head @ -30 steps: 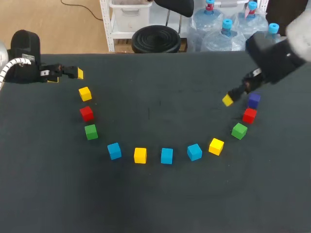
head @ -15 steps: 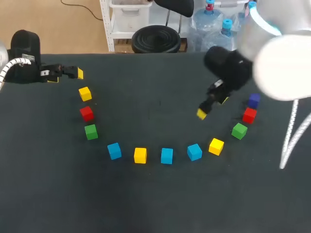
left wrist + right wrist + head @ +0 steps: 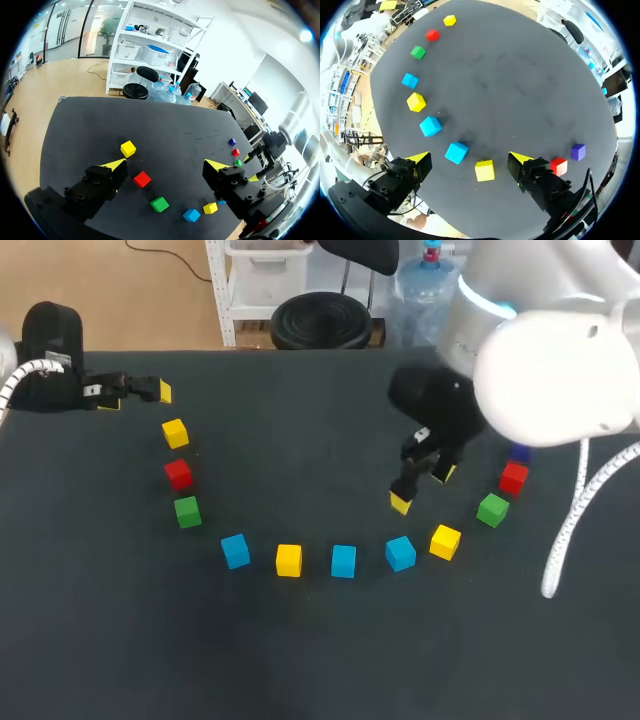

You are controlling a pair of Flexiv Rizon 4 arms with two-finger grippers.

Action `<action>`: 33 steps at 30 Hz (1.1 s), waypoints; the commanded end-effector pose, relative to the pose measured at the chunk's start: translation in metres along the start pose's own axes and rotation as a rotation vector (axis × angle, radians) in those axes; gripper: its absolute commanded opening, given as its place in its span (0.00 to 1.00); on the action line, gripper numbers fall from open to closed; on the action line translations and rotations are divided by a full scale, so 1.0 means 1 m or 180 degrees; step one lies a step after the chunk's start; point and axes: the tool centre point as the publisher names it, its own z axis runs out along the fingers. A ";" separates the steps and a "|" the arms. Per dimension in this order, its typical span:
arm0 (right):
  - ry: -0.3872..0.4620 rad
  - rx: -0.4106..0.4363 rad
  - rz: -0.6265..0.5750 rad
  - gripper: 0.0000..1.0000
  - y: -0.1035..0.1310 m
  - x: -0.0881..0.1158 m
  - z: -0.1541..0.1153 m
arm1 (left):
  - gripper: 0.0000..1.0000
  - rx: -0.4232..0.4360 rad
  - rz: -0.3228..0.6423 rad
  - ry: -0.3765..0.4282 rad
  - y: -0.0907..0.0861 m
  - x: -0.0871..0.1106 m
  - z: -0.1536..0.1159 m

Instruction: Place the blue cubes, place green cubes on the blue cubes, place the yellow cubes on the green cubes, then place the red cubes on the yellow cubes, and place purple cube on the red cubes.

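Cubes lie in a curve on the dark table [image 3: 320,410]: yellow [image 3: 175,432], red [image 3: 178,473], green [image 3: 187,511], blue [image 3: 235,550], yellow [image 3: 289,560], blue [image 3: 343,561], blue [image 3: 400,552], yellow [image 3: 445,541], green [image 3: 492,509], red [image 3: 513,477]. The purple cube [image 3: 519,452] is half hidden by my right arm. My right gripper [image 3: 421,488] hangs open just behind the right blue cube [image 3: 456,152] and yellow cube [image 3: 484,170], holding nothing. At the back left my left gripper [image 3: 140,395] is open and empty, the yellow [image 3: 128,148] and red [image 3: 142,179] cubes ahead of it.
The bulky white right arm [image 3: 540,370] reaches over the table's back right and hides part of it. The table's back edge [image 3: 300,350] runs behind the curve of cubes.
My right arm has swung left and forward, from beside the purple cube to just behind the right blue cube, still open. The left arm and all cubes have stayed put.
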 end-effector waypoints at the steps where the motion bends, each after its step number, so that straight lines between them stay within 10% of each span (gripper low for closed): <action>1: 0.0048 -0.0098 0.0030 1.00 0.004 0.007 0.014 | 1.00 0.0036 0.0007 -0.0023 0.002 0.001 0.000; 19: 0.0294 -0.0017 0.0039 1.00 0.020 -0.016 0.060 | 1.00 0.0036 0.0007 -0.0023 0.002 0.001 0.000; 33: 0.0381 0.0002 0.0138 1.00 0.023 0.005 0.060 | 1.00 0.0036 0.0007 -0.0023 0.002 0.001 0.000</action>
